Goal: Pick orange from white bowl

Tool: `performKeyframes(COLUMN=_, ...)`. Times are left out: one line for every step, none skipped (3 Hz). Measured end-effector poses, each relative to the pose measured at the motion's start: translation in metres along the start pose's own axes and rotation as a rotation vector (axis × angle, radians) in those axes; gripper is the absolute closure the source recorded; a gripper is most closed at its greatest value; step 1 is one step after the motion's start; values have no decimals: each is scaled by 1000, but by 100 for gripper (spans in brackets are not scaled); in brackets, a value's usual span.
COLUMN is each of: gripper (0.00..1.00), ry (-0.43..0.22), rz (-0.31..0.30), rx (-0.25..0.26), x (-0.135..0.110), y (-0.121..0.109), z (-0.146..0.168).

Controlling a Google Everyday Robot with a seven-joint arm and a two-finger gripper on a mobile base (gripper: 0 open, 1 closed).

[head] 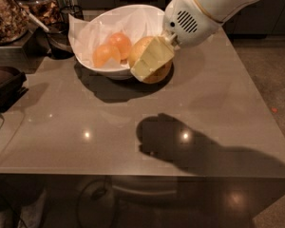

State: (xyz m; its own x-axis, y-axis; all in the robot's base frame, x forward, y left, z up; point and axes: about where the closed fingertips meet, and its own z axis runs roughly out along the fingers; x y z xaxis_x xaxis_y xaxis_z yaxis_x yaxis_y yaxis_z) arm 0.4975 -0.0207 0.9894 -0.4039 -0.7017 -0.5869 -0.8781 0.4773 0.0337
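White paper [80, 28] is being used to line the white bowl [147, 12] near the desk [204, 113]'s far edge; two reddish fruits [118, 42] are being held inside. The orange [162, 73] is being clamped by the gripper [150, 64] at the bowl's right rim.

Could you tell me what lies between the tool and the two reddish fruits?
Camera view: the round pale yellow-orange orange, held by the tool at the wide white bowl's right rim.

The room is dim and lit from overhead: light glints as small bright spots on the glossy table [52, 151], where the arm [204, 8] throws a broad dark shadow. The gripper [152, 63], clamped on the orange [138, 49] at the near rim of the white bowl [142, 14], catches the light; the background is murky and soft.
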Motion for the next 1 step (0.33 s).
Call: performKeyframes(gripper=100, ry=-4, rz=36, rx=21, x=13, y=14, z=-8)
